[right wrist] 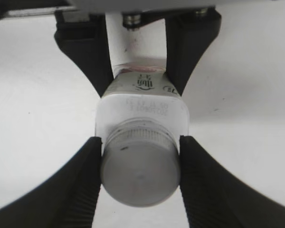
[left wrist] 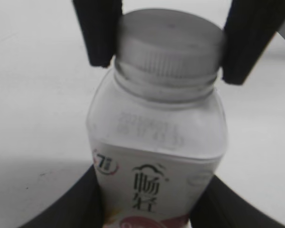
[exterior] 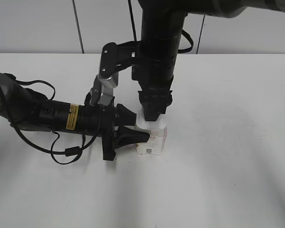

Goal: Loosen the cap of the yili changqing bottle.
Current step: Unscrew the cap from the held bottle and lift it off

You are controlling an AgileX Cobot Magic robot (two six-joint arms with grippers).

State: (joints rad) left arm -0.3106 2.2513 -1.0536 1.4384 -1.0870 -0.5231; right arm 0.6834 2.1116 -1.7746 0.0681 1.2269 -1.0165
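The yili changqing bottle [exterior: 154, 137] stands upright on the white table, white and squarish with a reddish and dark label. My left gripper [exterior: 135, 128] comes in from the left and is shut on the bottle's body [left wrist: 156, 156], its fingers [left wrist: 152, 204] on both sides of the label. My right gripper [exterior: 152, 114] comes down from above and is shut on the white ribbed cap [right wrist: 140, 166], fingers [right wrist: 140, 164] pressed on both sides of it. The cap also shows in the left wrist view [left wrist: 168, 45] between the right gripper's fingers. In the exterior view the cap is hidden by the right gripper.
The white table [exterior: 228, 166] spreads all round the bottle. The left arm's cables [exterior: 61, 152] lie on the table at the left. A pale wall runs behind the table's far edge.
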